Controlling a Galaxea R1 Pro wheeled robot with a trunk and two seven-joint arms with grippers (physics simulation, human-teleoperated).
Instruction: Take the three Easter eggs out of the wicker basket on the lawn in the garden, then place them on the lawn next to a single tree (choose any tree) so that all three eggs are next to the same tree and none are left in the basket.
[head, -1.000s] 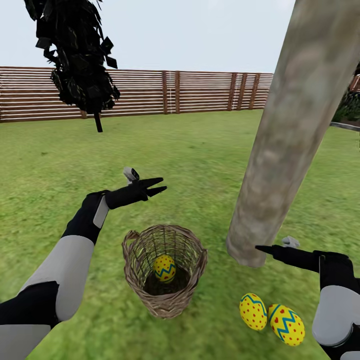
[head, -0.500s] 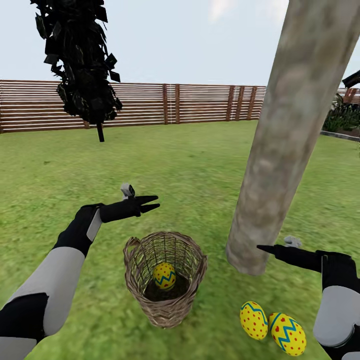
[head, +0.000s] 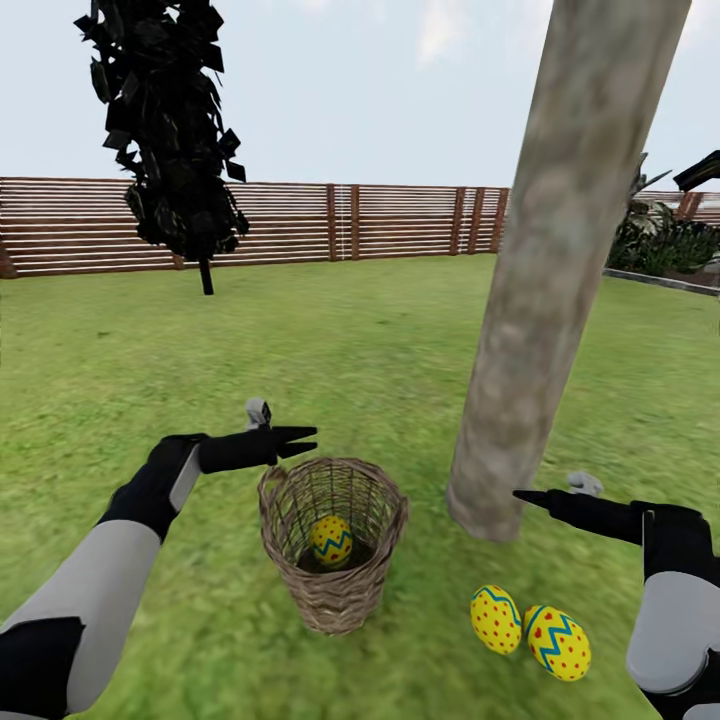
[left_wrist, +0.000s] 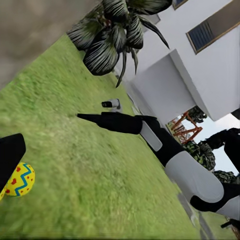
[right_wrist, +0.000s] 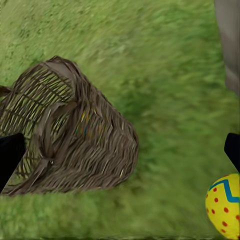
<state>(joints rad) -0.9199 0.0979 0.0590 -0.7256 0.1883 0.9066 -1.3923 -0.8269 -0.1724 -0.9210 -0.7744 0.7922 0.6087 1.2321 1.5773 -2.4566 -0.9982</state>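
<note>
The wicker basket (head: 333, 590) stands upright on the lawn (head: 380, 350), with one Easter egg (head: 331, 540) inside it. Two more Easter eggs (head: 496, 619) (head: 558, 642) lie on the grass close to the foot of the thick pale tree (head: 540, 300). My left gripper (head: 308, 440) hovers just above the basket's far left rim, its fingers spread wide and empty. Low beside the trunk's base, my right gripper (head: 518, 494) points toward the basket. The right wrist view shows its fingers (right_wrist: 10, 157) spread wide, with the basket (right_wrist: 75, 140) and an egg (right_wrist: 223, 205) between them.
A brown slat fence (head: 400, 220) runs along the back of the garden. A thin-trunked dark tree (head: 175, 150) stands at the back left. The left wrist view shows a white house (left_wrist: 200, 65) and a palm (left_wrist: 112, 35) beyond my right arm.
The head view has shifted, showing more sky and a smaller basket. My left gripper has come down closer to the basket's rim and its fingers have stayed wide open. The right arm holds still.
</note>
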